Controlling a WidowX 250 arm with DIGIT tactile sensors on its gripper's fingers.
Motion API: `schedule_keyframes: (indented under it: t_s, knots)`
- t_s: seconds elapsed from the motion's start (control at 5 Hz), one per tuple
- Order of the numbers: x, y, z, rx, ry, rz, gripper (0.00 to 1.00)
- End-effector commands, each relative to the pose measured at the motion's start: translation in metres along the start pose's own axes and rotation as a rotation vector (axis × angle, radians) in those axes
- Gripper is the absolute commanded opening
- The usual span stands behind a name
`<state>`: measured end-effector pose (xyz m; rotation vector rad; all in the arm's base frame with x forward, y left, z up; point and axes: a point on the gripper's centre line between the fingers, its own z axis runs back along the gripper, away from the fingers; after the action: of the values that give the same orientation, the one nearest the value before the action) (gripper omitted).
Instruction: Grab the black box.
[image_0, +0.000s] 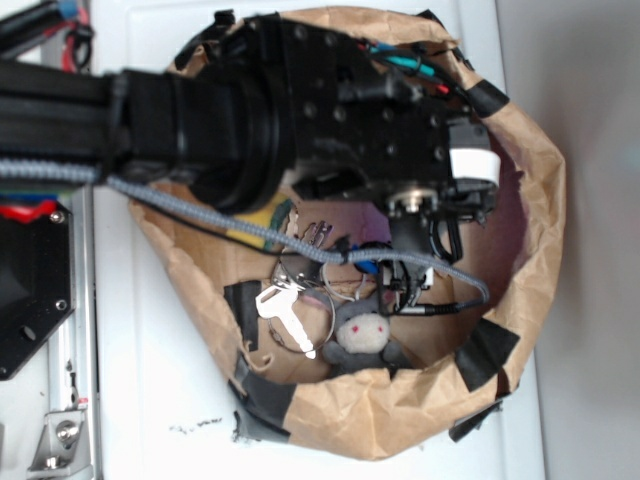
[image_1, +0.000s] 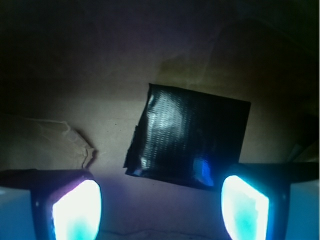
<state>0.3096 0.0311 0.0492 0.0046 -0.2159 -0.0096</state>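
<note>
The black box shows in neither view; the arm covers much of the bin floor in the exterior view. My gripper (image_0: 405, 290) hangs low inside a brown paper-lined bin (image_0: 540, 200), next to a grey plush toy (image_0: 362, 335). In the wrist view the gripper (image_1: 160, 202) is open and empty, its glowing pads (image_1: 77, 212) wide apart. Between and beyond them lies a crinkled black tape patch (image_1: 192, 132) stuck flat on the brown paper, not a box.
A bunch of silver keys (image_0: 285, 312) on wire rings lies left of the plush toy. Something yellow-green (image_0: 262, 215) peeks out under the arm. Black tape patches (image_0: 488, 352) sit on the paper wall. A torn paper fold (image_1: 60, 142) lies on the left.
</note>
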Motion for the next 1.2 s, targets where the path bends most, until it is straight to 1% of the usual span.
schedule_keyframes:
  t_s: [0.0,0.2,0.4,0.6,0.8,1.0]
  knots:
    - [0.025,0.003,0.019,0.029,-0.075,0.012,1.0]
    - [0.025,0.002,0.02,0.02,-0.111,0.006,1.0]
    - [0.027,0.003,-0.011,0.02,-0.11,-0.013,1.0]
    - [0.025,0.008,-0.029,0.018,-0.076,-0.005,1.0]
    - [0.026,0.02,-0.041,0.023,-0.042,0.017,1.0]
    - [0.024,0.025,-0.034,0.033,-0.058,0.032,1.0]
